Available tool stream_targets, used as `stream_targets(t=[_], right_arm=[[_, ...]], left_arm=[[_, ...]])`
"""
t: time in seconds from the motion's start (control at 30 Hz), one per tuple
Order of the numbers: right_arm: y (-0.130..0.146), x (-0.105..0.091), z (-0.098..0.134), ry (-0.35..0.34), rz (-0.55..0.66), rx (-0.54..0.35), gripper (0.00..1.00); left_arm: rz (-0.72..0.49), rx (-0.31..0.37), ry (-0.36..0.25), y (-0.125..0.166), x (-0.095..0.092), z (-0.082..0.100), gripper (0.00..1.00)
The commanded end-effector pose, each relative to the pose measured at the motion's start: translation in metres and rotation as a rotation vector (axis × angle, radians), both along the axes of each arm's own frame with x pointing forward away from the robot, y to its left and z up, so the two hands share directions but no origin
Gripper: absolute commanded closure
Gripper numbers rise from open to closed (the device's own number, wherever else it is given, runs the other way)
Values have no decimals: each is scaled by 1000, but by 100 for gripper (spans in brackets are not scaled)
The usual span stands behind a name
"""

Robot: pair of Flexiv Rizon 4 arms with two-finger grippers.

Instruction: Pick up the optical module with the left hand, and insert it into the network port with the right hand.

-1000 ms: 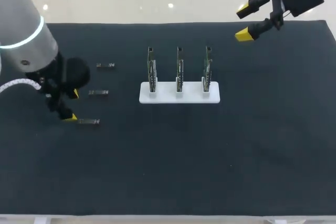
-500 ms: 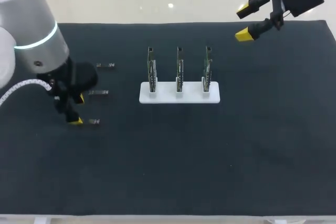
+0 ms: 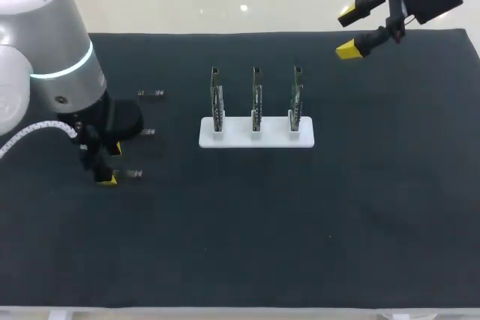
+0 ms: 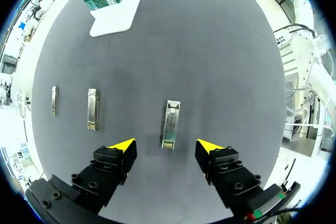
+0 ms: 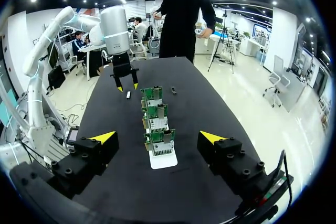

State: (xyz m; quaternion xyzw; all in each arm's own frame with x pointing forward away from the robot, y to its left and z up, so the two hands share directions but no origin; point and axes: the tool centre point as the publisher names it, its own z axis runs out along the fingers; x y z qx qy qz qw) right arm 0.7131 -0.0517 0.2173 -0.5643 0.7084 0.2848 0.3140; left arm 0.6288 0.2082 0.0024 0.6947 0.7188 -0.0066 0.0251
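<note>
Three small metal optical modules lie on the dark mat at the left: a far one (image 3: 151, 94), a middle one (image 3: 146, 132) and a near one (image 3: 133, 174). My left gripper (image 3: 111, 163) stands open low over the mat at the near module's left end. In the left wrist view that module (image 4: 170, 124) lies lengthwise just ahead of the gap of the open left gripper (image 4: 167, 146), touching neither finger. Three upright green network cards (image 3: 256, 99) stand in a white base (image 3: 256, 133). My right gripper (image 3: 347, 32) hangs open and empty, high over the far right.
The other two modules (image 4: 92, 109) (image 4: 54, 100) lie beside the left gripper, apart from it. In the right wrist view the cards (image 5: 156, 124) line up ahead of the open right gripper (image 5: 157, 137), with my left arm (image 5: 122, 72) beyond them. Bare mat (image 3: 300, 222) fills the front.
My left arm has moved down, bringing its open gripper closer to the near module's end. The right arm has stayed still.
</note>
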Motion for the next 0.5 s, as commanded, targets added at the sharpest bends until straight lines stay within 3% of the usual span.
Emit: stream_targets(t=[0.03,0.5], right_arm=[[0,0,0,-1,0,2,0],[0,0,0,-1,0,2,0]], left_arm=[[-12,9,2,0,1,-4,0],[-3,17,8,0,-8,-17,0]])
